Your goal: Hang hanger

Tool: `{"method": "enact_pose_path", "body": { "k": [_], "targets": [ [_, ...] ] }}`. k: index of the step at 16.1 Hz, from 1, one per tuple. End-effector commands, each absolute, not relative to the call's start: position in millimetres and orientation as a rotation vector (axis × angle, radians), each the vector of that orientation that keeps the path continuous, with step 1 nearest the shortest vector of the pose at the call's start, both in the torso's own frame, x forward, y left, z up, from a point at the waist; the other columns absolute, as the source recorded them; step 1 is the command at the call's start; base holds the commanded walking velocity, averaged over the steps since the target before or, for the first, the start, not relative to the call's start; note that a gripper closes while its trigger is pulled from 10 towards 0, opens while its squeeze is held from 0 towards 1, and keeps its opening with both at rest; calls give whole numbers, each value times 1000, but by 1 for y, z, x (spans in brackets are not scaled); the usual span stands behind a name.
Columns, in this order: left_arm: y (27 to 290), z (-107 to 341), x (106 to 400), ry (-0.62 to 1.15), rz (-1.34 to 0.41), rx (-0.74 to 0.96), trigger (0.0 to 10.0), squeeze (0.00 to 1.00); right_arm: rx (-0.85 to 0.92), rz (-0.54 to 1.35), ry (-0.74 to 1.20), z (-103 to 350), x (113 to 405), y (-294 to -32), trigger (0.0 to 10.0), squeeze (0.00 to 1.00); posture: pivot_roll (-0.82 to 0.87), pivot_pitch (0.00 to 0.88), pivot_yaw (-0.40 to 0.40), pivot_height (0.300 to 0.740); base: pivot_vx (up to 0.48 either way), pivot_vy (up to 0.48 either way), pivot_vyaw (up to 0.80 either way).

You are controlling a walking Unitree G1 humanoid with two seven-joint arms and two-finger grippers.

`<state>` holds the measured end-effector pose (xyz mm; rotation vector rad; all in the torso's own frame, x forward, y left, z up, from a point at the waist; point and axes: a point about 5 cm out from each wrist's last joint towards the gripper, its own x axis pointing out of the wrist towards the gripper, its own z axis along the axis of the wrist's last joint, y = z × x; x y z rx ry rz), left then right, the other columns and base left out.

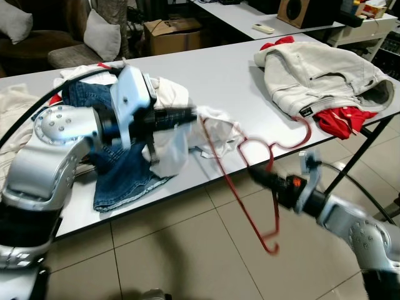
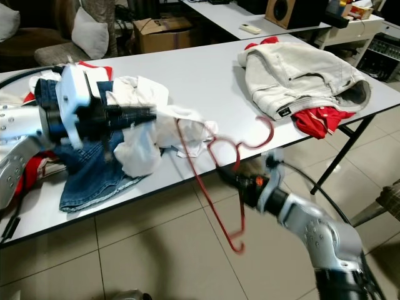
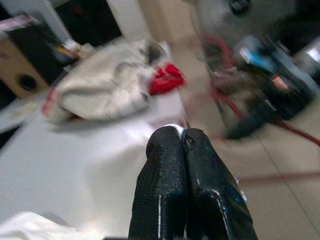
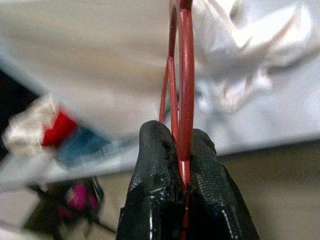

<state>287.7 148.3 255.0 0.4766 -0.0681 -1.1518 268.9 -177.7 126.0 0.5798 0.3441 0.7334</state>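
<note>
Red wire hanger [image 1: 250, 187] is dangling off the bench [image 1: 219, 75] edge, pinched by the right claw [image 4: 182, 165]. Left claw [image 3: 182, 145] is hovering closed (empty) over white clothing [image 1: 172, 140]. Keeping the pinch firm is likely helping prevent swinging.

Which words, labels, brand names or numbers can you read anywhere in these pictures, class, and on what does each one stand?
None can be read.
Small dark tag on the pale jacket: too small to read.
Cardboard box behind the table: no readable print.
Boxes on the far shelf: print blurred.
Right gripper, shut on the red hanger: an orange mark, unreadable.
Left gripper: no markings.
</note>
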Motion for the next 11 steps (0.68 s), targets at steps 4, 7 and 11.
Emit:
{"method": "enact_pose_path", "body": {
  "k": [4, 7, 11],
  "targets": [
    [143, 231, 293, 13, -1115, 620, 0, 0, 800, 759, 198, 146, 275, -177, 0, 0, -48, 0, -18, 740, 0, 0, 0],
    [128, 230, 286, -6, -1198, 574, 0, 0, 952, 597, 226, 129, 293, -166, 0, 0, -55, 0, -7, 740, 0, 0, 0],
    [117, 210, 279, 40, -1259, 590, 0, 0, 1239, 459, 123, 144, 330, -155, 0, 0, -45, 0, 0, 740, 0, 0, 0]
  ]
}}
